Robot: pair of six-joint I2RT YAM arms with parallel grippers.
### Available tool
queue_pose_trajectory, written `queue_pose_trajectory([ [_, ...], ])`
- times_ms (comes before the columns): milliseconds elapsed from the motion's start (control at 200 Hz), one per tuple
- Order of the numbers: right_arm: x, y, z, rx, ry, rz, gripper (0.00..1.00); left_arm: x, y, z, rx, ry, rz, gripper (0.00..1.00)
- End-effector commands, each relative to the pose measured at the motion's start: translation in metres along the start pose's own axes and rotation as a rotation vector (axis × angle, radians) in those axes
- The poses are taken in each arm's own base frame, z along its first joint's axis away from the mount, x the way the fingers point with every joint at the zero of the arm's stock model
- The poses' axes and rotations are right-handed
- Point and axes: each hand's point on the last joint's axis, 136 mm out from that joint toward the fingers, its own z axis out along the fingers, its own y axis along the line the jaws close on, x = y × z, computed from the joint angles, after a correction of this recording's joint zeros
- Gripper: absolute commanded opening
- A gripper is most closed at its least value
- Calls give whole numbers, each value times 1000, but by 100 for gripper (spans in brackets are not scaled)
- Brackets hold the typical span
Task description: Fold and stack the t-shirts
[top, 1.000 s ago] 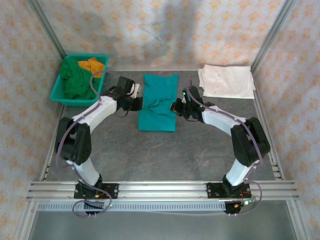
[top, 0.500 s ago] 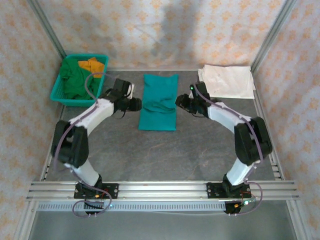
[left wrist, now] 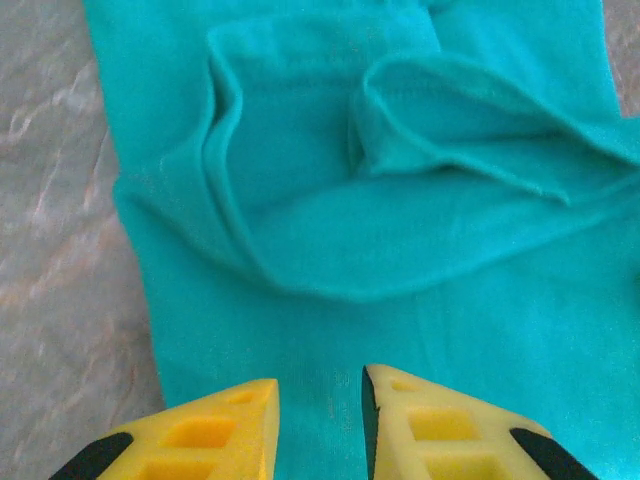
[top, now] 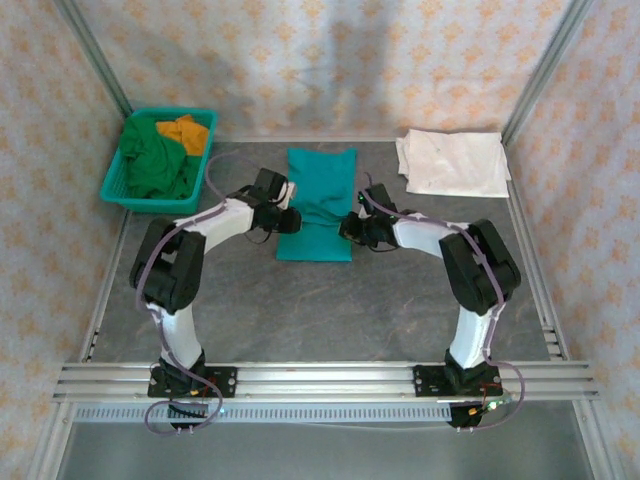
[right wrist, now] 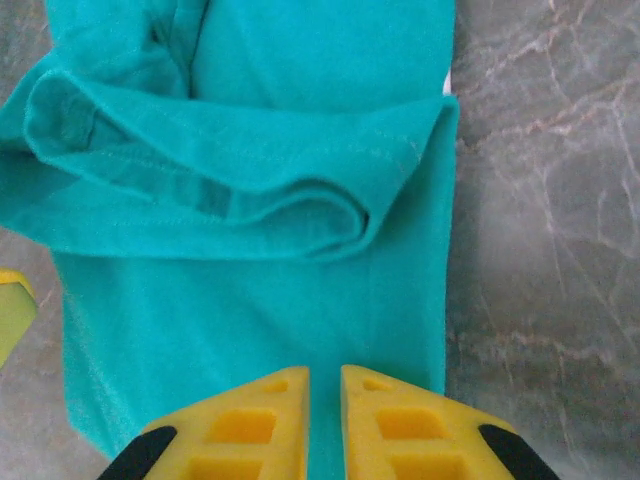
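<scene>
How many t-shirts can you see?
4. The teal t-shirt lies mid-table, the white t-shirt at the far right corner, and the dark green t-shirt and orange t-shirt sit in the teal basket. More could be hidden underneath them.

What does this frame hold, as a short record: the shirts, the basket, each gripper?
teal t-shirt: folded into a strip, mid-table, with a rumpled fold across it
white t-shirt: folded, far right corner
basket: far left, holds the dark green t-shirt and the orange t-shirt
left gripper: over the teal shirt's left side, jaws apart
right gripper: over its right side, jaws nearly together, grip unclear
</scene>
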Motion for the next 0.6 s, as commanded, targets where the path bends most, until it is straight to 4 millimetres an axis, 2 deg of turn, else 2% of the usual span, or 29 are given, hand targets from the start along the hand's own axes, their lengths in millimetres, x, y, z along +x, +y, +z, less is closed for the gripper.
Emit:
queue_pose_trajectory([
  [0, -30, 14, 2, -14, -89, -36, 16, -26, 11, 17, -32, -26, 26, 28],
  [150, -51, 19, 3, -22, -129, -36, 16, -55, 23, 38, -31, -27, -15, 28],
  [275, -75, 18, 5, -33, -164, -32, 16, -93, 30, 39, -52, -79, -23, 29],
  [370, -100, 15, 9, -43, -191, -31, 16, -119, 38, 37, -65, -97, -43, 29],
  [480, -123, 18, 9, -57, -203, -45, 16, -146, 38, 17, -60, -161, -67, 32],
  [591, -126, 33, -6, -95, -211, -64, 16, -151, 28, -12, -36, -223, -84, 35],
])
